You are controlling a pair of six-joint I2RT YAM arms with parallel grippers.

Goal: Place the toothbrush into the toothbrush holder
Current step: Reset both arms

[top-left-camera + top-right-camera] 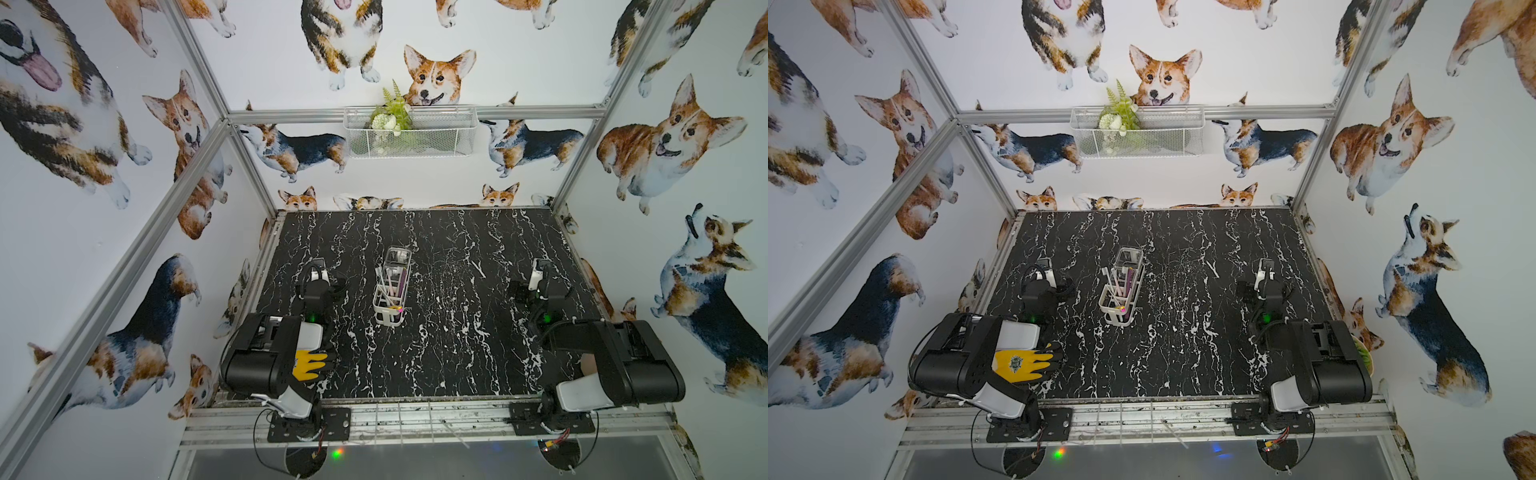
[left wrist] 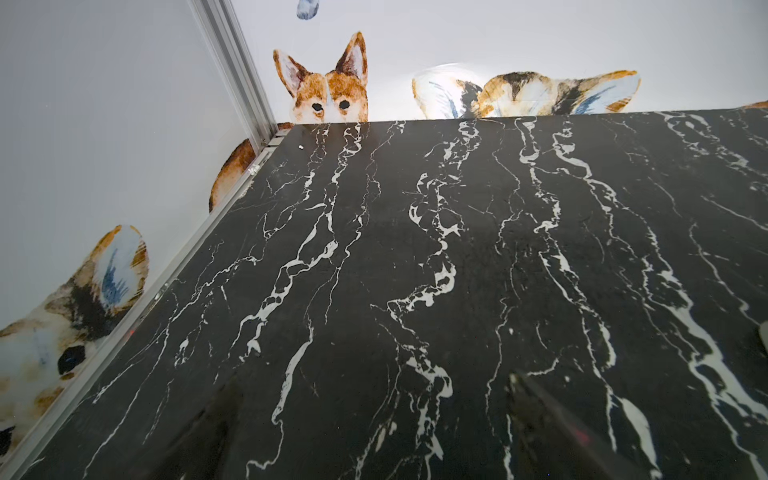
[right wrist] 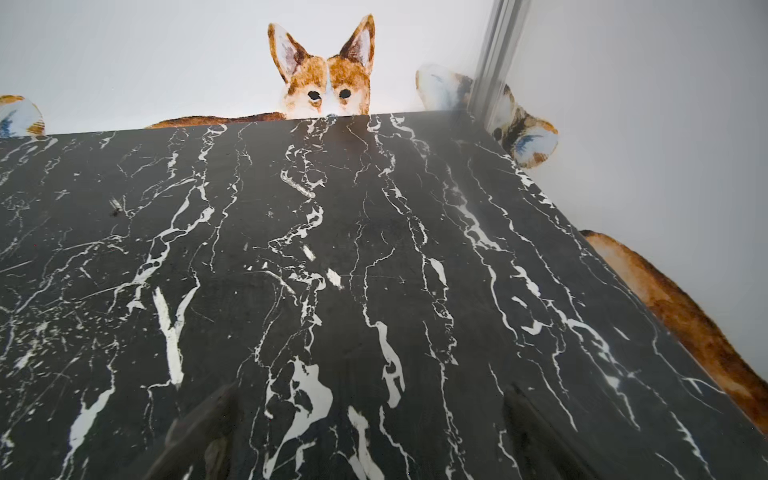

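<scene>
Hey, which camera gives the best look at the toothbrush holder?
The top views: both show the toothbrush holder whole, upright in the middle of the table. The right wrist view shows a bare tabletop. So does the left wrist view, apart from a pale sliver at its edge that I cannot identify.

No words, brand names or numbers can be read in any view. The only mark is a small dark-green badge printed on the back of the yellow glove [image 1: 1017,365]. In a top view this glove sits well behind the left gripper [image 1: 1044,265], close to that arm's base. Any lettering on the badge is too small and blurred to make out.
</scene>
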